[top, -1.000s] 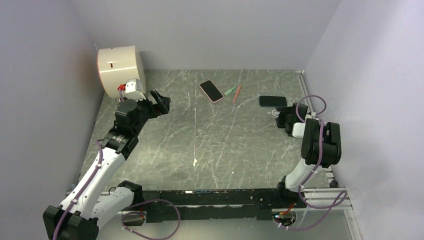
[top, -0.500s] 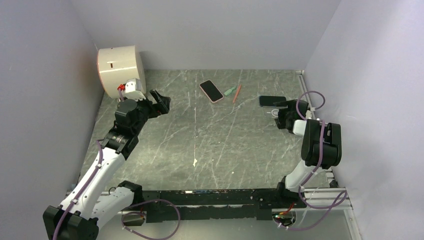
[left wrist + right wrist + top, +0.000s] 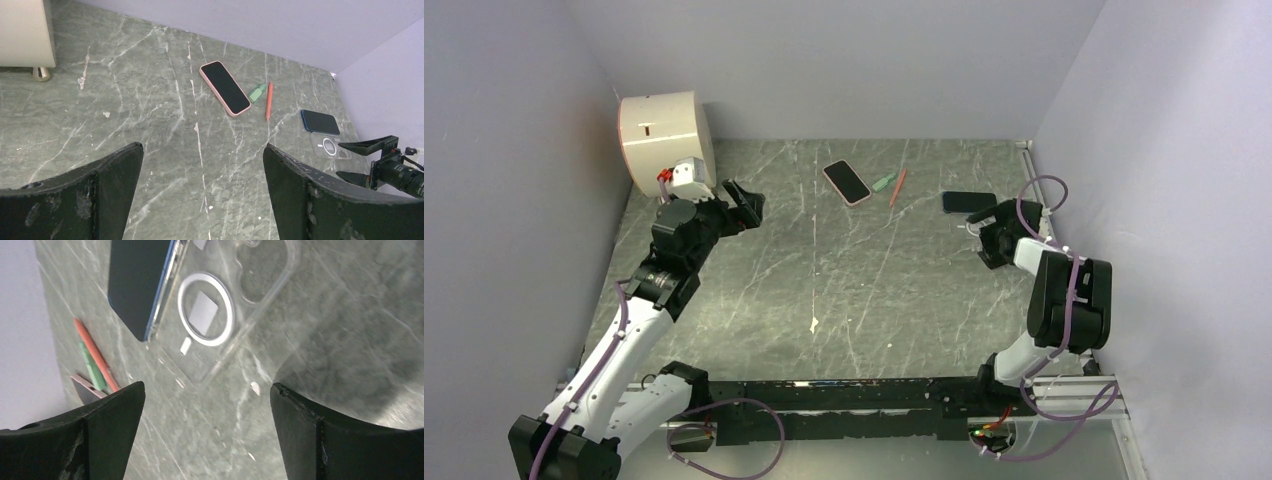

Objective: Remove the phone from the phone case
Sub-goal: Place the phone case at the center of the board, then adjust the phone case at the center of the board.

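A dark blue phone lies flat at the table's far right. Beside it, touching its edge, lies a clear phone case with a white ring on its back and nothing inside. My right gripper stands open just short of the case and holds nothing. My left gripper hangs open over the left part of the table, far from both, with only table between its fingers.
A second phone in a pink case lies at the back middle. Next to it lie a green marker and an orange pen. A white drum-shaped device stands back left. Walls close in on three sides.
My right gripper's jaws have spread wide and the arm has shifted a little toward the front. The left arm has stayed put.
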Robot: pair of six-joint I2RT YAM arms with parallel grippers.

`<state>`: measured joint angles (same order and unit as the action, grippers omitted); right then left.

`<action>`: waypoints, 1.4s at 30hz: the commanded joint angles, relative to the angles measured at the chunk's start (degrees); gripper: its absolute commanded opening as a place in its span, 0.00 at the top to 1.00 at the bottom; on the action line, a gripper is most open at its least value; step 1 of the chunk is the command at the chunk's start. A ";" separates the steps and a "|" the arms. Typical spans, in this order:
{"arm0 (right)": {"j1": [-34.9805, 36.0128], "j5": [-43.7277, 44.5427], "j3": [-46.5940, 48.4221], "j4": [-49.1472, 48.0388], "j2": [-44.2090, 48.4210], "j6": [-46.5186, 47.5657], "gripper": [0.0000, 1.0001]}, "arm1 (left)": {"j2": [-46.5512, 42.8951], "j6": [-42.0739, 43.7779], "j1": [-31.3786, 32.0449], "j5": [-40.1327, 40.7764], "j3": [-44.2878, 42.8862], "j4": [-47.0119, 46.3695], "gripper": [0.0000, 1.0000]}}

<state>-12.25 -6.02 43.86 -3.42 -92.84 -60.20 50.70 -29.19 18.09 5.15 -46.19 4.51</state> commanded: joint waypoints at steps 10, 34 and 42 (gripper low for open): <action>10.19 10.52 11.28 7.89 4.42 33.26 0.01 | 0.41 0.36 0.02 -1.71 -0.36 -2.02 0.06; 25.32 9.08 37.12 6.44 -22.27 45.51 0.01 | 1.43 0.63 0.02 -1.30 -0.04 -2.58 0.06; 22.72 8.69 39.35 8.99 -26.25 43.15 0.01 | 1.51 0.63 0.02 -1.35 0.05 -2.74 0.06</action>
<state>12.40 2.35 80.68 4.23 -118.39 -16.03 52.38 -29.19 18.09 4.19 -46.17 4.10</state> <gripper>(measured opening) 0.989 0.938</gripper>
